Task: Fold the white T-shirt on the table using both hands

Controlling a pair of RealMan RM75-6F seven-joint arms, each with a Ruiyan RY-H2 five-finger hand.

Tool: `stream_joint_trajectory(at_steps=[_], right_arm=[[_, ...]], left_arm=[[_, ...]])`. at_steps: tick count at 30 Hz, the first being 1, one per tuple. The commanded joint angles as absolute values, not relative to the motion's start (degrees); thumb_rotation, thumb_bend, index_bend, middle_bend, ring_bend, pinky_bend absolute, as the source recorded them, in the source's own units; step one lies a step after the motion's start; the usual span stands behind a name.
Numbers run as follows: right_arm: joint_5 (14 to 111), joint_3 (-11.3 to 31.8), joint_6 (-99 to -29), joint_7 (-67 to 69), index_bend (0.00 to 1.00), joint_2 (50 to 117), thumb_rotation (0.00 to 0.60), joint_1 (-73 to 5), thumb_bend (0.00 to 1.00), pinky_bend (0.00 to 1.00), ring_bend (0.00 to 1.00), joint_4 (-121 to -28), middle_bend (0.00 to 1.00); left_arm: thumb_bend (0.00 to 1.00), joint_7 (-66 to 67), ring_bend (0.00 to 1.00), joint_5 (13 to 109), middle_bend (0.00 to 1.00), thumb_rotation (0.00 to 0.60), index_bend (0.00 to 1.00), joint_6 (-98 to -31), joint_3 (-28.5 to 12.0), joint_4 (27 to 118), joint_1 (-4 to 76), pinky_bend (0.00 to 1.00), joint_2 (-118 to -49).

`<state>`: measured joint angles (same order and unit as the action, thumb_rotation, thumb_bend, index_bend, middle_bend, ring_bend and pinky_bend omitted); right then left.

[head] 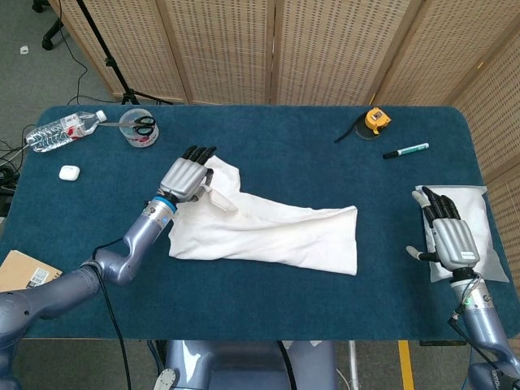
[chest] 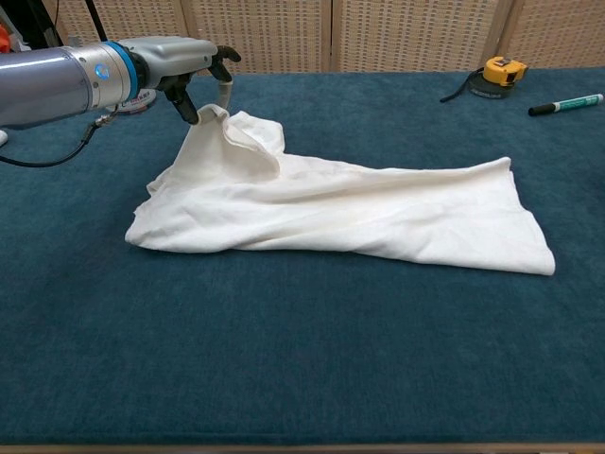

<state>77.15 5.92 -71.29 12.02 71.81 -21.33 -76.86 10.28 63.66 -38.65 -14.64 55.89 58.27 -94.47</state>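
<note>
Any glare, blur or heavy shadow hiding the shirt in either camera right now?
Head view: even light, sharp, the shirt casts almost no shadow. Chest view: shirt folds crisp, soft shadow under its edges; the left hand at the collar is clear, the right hand is out of frame.

The white T-shirt lies crumpled and half-folded across the centre of the frame, its upper-left corner lifted off the counter.

The T-shirt lies mid-surface. The left hand sits at its far-left corner; the right hand rests well off to the right, over a bag. Behind lie a tape measure and marker to the right, a bottle and tub to the left.
</note>
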Motion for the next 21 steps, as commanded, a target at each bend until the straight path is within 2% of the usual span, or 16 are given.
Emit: stream_joint_trajectory(at_steps=[1,13,21], right_arm=[[77.00,6.24,-70.97,12.72,0.00,71.61,0.600,-21.13,0.10,0.00,0.00,-76.67,0.00],[76.26,7.45,-69.35,12.81,0.00,71.98,0.600,-21.08,0.13,0.00,0.00,-75.47,0.00],[76.32,7.80,-68.53,12.77,0.00,72.09,0.600,-21.06,0.13,0.00,0.00,-75.31,0.00]], left_arm=[[0.61,10.41,0.00,61.86,0.00,0.600,0.71,-37.25,-15.48,52.86,59.42,0.00,-95.67],[0.61,8.17,0.00,59.17,0.00,0.600,0.71,-32.43,-17.11,37.75,63.32,0.00,-102.28],[0.57,3.75,0.00,60.66,0.00,0.600,0.71,-30.49,-17.40,27.68,65.26,0.00,-107.54]])
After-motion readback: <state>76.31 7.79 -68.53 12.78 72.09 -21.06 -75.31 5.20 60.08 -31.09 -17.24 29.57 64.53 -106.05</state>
